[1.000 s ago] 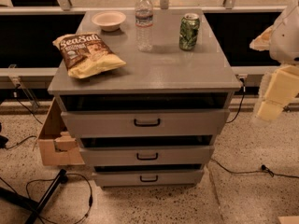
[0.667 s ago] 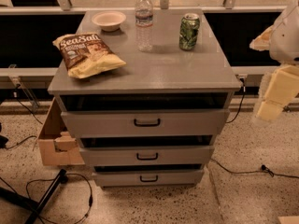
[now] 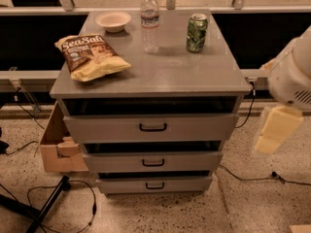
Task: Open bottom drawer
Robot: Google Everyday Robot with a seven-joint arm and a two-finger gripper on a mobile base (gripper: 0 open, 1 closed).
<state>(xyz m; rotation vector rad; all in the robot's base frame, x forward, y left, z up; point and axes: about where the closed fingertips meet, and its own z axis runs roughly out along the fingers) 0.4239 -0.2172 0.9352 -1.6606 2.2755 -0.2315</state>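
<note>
Approach is the step in hand, by my reading: the gripper [image 3: 273,131] hangs at about three o'clock in the camera view, out past the right flank of the cabinet [image 3: 155,79] and well apart from every drawer front. It shows only as a pale block under the arm's white housing, and I cannot tell whether it is open or closed.

The bottom drawer [image 3: 121,184] sits at six o'clock, lowest and narrowest of the three grey fronts, with its small black handle [image 3: 155,185] centred on the panel. It looks shut or nearly so, though the dark gap above it makes that hard to judge. The middle drawer [image 3: 116,162] lies directly above it and the top drawer [image 3: 107,128] above that.

The next move calls for the gripper to travel down and across toward six o'clock, dropping near floor level to meet the lowest handle squarely. The middle handle is close overhead, so height must be chosen with care. Once the bar is taken, a straight pull toward the camera should slide the drawer out
</note>
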